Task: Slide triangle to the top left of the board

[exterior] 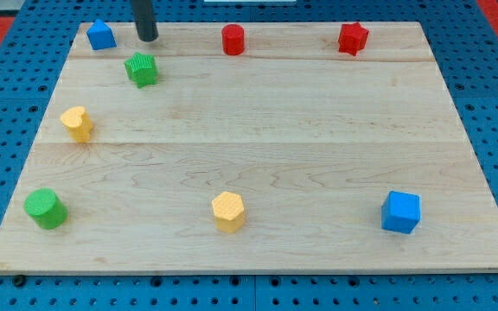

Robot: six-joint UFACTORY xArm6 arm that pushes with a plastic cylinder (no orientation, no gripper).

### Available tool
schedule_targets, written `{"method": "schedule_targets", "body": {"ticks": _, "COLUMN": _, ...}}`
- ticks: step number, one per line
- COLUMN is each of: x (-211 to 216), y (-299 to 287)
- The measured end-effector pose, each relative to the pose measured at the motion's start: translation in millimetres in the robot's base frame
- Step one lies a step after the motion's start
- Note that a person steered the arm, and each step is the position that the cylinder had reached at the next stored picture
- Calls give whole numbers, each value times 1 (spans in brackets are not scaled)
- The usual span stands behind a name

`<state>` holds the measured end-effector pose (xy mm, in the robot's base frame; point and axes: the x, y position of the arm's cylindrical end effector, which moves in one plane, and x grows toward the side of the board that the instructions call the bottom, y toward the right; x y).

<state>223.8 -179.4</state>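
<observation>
blue triangle (100,34): sits right up in the board's top left corner area, close to the view's top edge. looks like it's pretty much where the task wants it, maybe a small nudge left to go.
wooden board (258,147): smooth pale planks lying on a blue perforated desk (7,95), so i'd guess things slide easily.
tip (147,38): the dark rod is down just to the view's right of the triangle, not touching it, with the green star (142,69) just below it.
jaws: there aren't any, it's only a plain rod, so nothing opens, closes or holds.
how it handles: small, hard, light plastic by the look of it. probably skates on a light push and could spin if hit off-centre.
where to push: no gripping here. i'd press on the middle of its right-hand face and go gently toward the corner.
risk: it's near the edge, so a hard shove could send it off the board.
</observation>
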Motion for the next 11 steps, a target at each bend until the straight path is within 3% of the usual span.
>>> {"method": "schedule_targets", "body": {"ticks": 3, "x": 2, "y": -60}}
{"method": "schedule_targets", "body": {"ticks": 5, "x": -32, "y": -46}}
{"method": "schedule_targets", "body": {"ticks": 9, "x": -33, "y": -74}}
{"method": "schedule_targets", "body": {"ticks": 11, "x": -32, "y": -125}}
